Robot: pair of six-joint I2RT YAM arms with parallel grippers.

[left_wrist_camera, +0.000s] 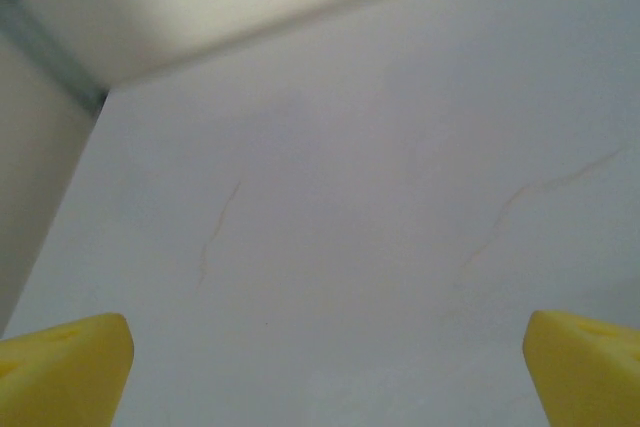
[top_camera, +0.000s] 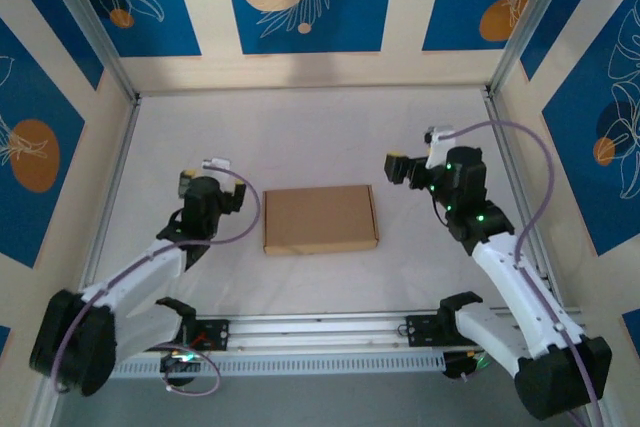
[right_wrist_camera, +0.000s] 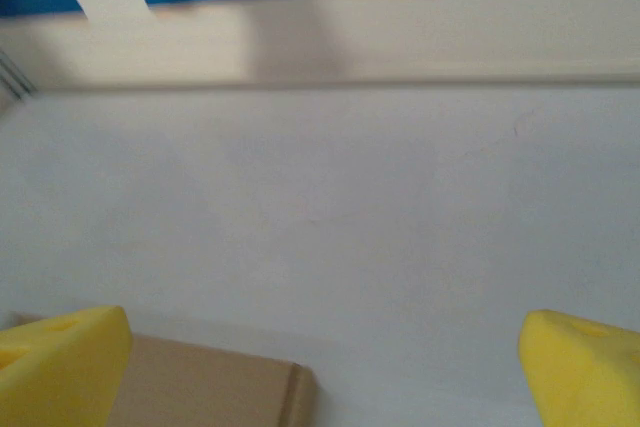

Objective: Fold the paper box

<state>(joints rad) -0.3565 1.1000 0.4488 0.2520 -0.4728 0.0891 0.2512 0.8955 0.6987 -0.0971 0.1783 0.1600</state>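
Note:
The paper box lies flat in the middle of the white table as a closed brown cardboard rectangle. My left gripper hangs just left of it, apart from it. In the left wrist view this gripper is open, its yellow fingertips wide apart over bare table. My right gripper is to the right of the box and slightly farther back, not touching it. In the right wrist view that gripper is open too, and a corner of the box lies below, near the left fingertip.
Blue and cream patterned walls close in the table on the back and both sides, with metal posts in the corners. A metal rail carrying the arm bases runs along the near edge.

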